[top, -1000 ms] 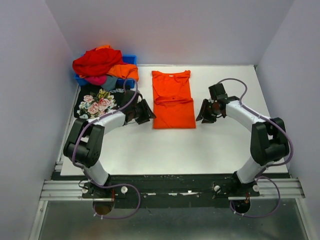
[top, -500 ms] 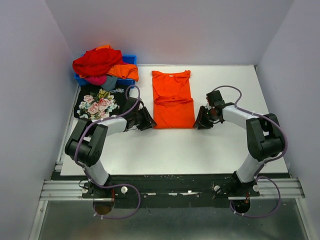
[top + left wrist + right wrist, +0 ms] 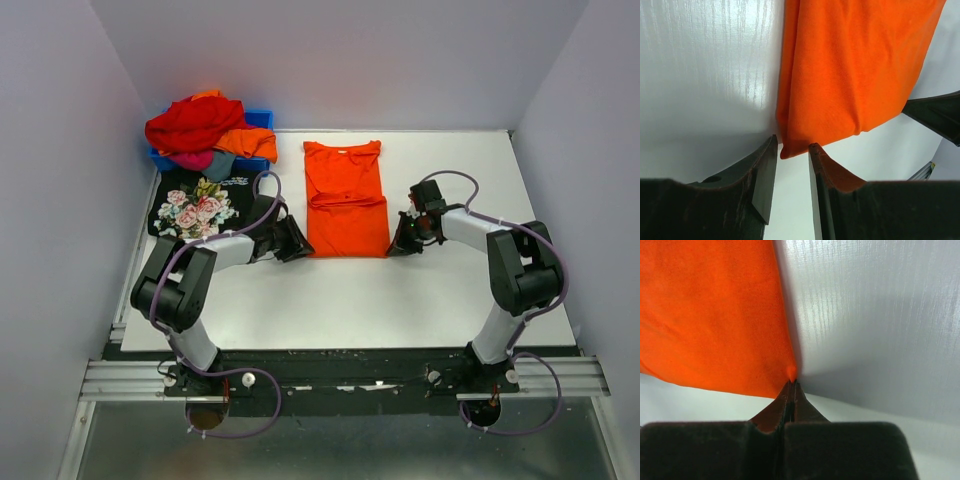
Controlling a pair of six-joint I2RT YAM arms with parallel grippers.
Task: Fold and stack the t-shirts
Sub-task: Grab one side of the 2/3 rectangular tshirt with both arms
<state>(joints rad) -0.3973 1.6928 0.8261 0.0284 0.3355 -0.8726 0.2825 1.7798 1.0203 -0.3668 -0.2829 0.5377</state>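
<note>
My right pincer [image 3: 791, 384] is clenched on the near right corner of the orange t-shirt [image 3: 345, 200], which lies flat and folded lengthwise in the middle of the white table [image 3: 350, 300]. My left pincer [image 3: 792, 152] stands parted, its fingers either side of the shirt's near left corner; whether they touch the cloth I cannot quite tell. At the far left the black rose-print t-shirt [image 3: 195, 208] lies just beside the blue bin [image 3: 262, 118], which is heaped with red, orange and pink tees [image 3: 200, 125].
</note>
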